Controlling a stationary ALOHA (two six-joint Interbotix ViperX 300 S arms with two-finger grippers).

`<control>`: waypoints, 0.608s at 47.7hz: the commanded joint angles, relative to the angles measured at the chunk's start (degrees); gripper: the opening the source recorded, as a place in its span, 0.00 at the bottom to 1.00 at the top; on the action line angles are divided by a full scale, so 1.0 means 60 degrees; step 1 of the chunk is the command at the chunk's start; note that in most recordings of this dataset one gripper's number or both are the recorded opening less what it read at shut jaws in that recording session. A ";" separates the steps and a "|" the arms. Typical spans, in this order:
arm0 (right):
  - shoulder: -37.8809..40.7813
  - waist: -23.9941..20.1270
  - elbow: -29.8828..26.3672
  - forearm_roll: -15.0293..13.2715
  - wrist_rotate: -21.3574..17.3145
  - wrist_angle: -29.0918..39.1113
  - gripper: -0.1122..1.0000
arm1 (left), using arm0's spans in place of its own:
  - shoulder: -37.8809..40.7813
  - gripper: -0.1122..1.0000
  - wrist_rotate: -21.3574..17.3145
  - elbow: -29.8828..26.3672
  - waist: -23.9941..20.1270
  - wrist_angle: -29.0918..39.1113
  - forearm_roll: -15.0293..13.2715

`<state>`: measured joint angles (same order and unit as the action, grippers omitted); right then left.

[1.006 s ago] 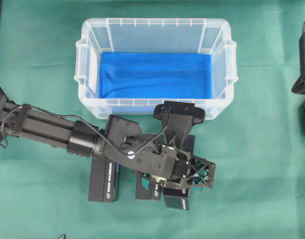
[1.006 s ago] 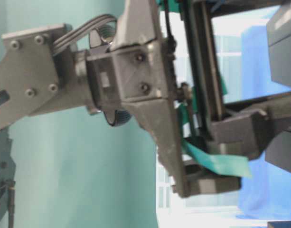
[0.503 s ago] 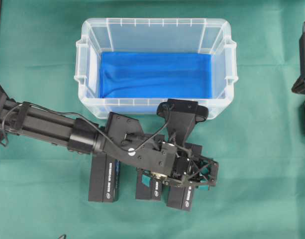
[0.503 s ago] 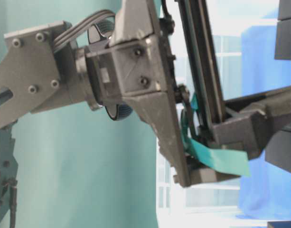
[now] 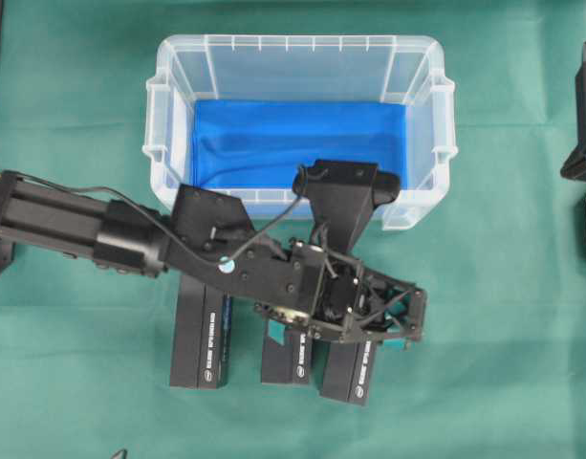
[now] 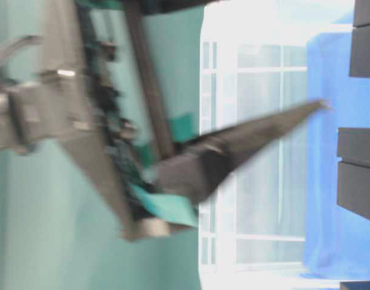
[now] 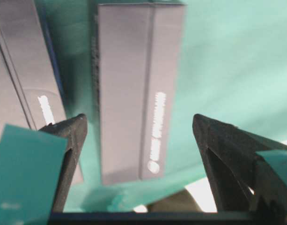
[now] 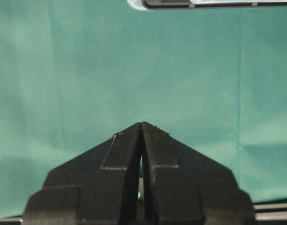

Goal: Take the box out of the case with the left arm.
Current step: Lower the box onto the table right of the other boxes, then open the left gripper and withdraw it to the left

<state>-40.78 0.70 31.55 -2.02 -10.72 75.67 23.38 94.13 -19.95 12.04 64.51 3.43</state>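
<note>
Your left claw: teal-padded fingers spread wide, nothing held. Black rectangular cardboard box lies flat on green cloth surface, outside clear plastic case; only blue lining in case. Box sits directly under left claw, between fingers without contact, long axis pointing away from wrist camera, beside two similar black boxes. Judged: removal done, lift straight up. Right claw: pressed closed, empty, well apart.

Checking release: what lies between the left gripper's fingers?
In the left wrist view, a black box lies on the green cloth, fingers spread clear of it.
</note>
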 commanded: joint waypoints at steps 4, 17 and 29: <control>-0.0044 -0.0015 -0.0220 -0.0015 0.0015 -0.0044 0.10 | -0.0439 0.94 -0.0103 -0.0806 -0.0059 0.0308 0.0029; -0.0059 -0.0015 -0.0220 -0.0015 0.0015 -0.0059 0.10 | -0.0381 0.94 -0.0293 -0.1084 -0.0088 0.1084 0.0029; -0.0044 -0.0015 -0.0220 -0.0015 0.0015 -0.0059 0.10 | -0.0542 0.94 -0.0322 -0.0908 0.0161 0.1216 0.0029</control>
<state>-41.04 0.70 31.55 -2.02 -10.63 75.67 23.38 92.29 -25.14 12.04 71.37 3.43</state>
